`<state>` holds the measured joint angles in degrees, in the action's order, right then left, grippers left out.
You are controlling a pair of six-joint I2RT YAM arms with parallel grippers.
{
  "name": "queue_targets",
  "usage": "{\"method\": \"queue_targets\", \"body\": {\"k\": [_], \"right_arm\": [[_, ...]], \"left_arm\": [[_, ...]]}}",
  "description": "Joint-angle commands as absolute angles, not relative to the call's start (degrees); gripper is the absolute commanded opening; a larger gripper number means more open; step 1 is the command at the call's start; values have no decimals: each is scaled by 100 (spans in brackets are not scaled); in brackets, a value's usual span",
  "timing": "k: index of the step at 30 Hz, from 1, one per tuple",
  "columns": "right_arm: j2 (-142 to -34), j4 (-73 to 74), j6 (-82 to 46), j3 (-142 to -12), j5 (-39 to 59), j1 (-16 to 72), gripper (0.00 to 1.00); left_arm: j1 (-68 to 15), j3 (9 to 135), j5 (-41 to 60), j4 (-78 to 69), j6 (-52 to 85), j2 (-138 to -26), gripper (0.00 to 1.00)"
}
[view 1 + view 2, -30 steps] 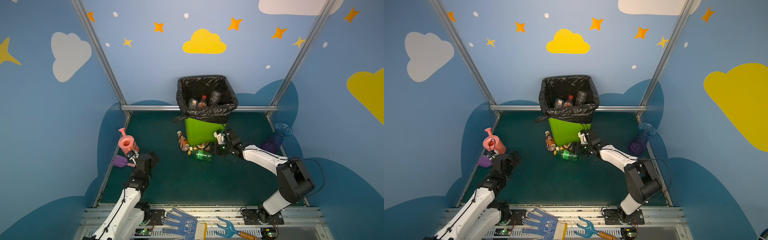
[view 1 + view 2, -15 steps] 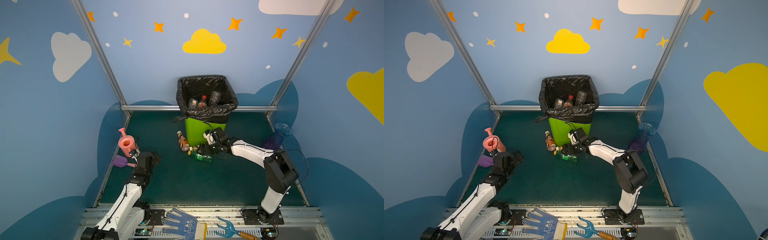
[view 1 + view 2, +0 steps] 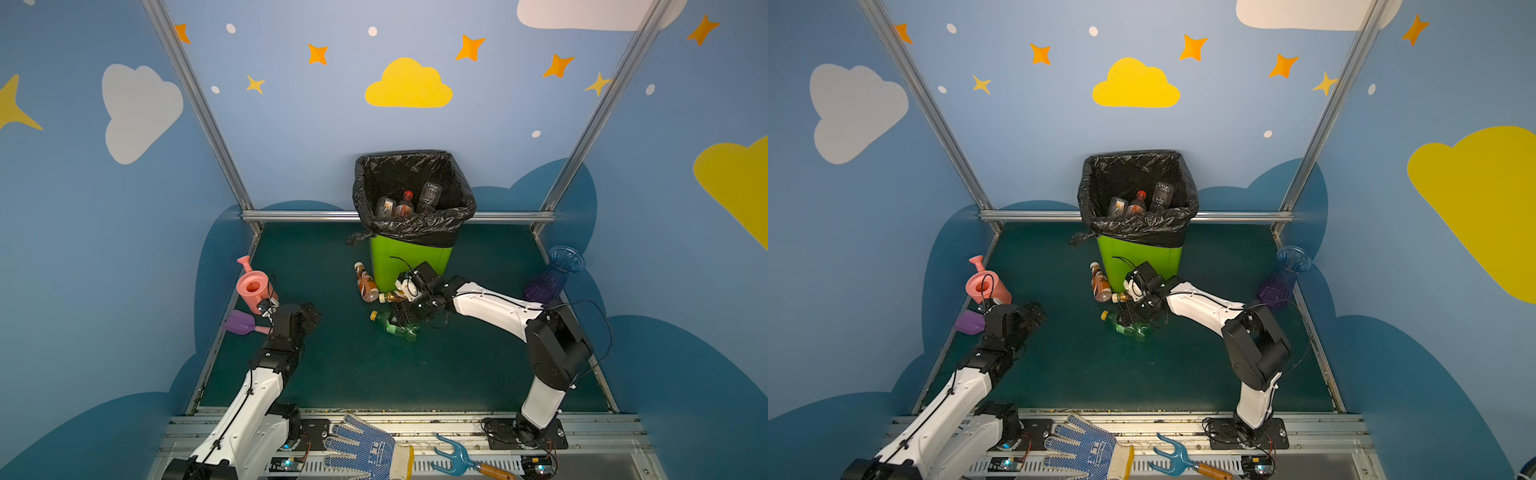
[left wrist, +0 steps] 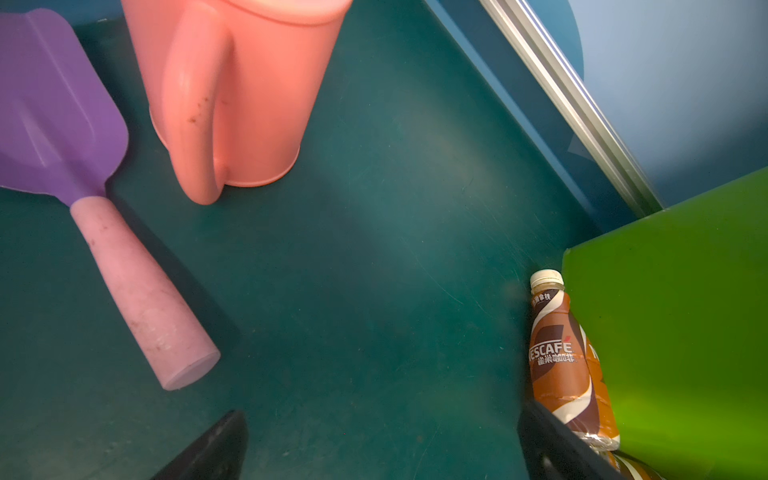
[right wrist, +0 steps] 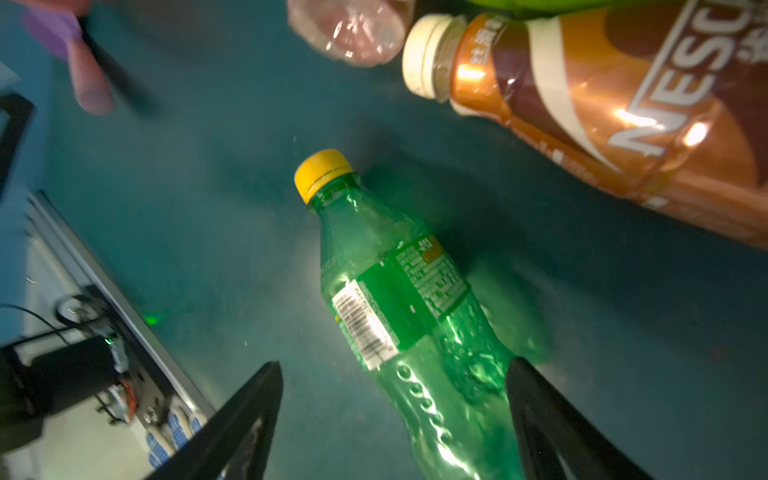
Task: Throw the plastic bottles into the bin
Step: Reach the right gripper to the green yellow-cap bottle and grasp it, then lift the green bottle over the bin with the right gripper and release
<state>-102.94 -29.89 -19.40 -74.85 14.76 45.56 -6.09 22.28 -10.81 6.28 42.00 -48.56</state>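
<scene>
Right wrist view: the right tool [image 5: 394, 365] hangs low over a green bottle [image 5: 399, 307] with a yellow cap, jaws spread to either side of its lower body and not pressed onto it. In both top views that bottle lies on its side toward the middle of the dark green tabletop [image 3: 353, 374], near the front of the bin [image 3: 409, 257], which stands at the middle of the far edge. A brown coffee bottle [image 5: 623, 124] lies between the green bottle and the bin, and a brown-labelled bottle [image 4: 561, 357] lies just beside the bin's foot. 3 more bottles [image 3: 405, 203] rest inside the bin on its black bag [image 3: 415, 232]. Near the left edge, the left tool [image 4: 381, 409] faces bare tabletop, jaws spread wide with nothing between them. A pink watering can [image 4: 249, 83] and a purple shovel [image 4: 54, 104] sit just beside it.
</scene>
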Motion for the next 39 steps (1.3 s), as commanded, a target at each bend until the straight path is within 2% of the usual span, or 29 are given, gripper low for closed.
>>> {"method": "queue_targets", "body": {"k": [1,5,15,25,27,32,39], "right_arm": [[-10518,-3767,-1261,-8054,1129,4843,87],[-10881,-4185,-581,-8449,743,5157,89],[-12301,-5816,266,-10180,-85,5723,88],[-12912,-6485,494,-10693,-830,6009,79],[-13035,-6599,508,-10786,-906,6046,76],[-13027,-6573,489,-10861,-872,6078,57],[-12330,-6515,505,-11482,-940,6056,52]], "left_arm": [[-582,2277,-1037,655,4077,-4819,100],[-564,2229,-1077,719,4039,-4734,100],[-521,2150,-1133,885,4021,-4498,100],[-485,2081,-1126,883,4031,-4425,100],[-483,2082,-1125,899,4017,-4430,100],[-478,2076,-1125,932,4014,-4406,100],[-460,2057,-1116,849,3966,-4515,100]]}}
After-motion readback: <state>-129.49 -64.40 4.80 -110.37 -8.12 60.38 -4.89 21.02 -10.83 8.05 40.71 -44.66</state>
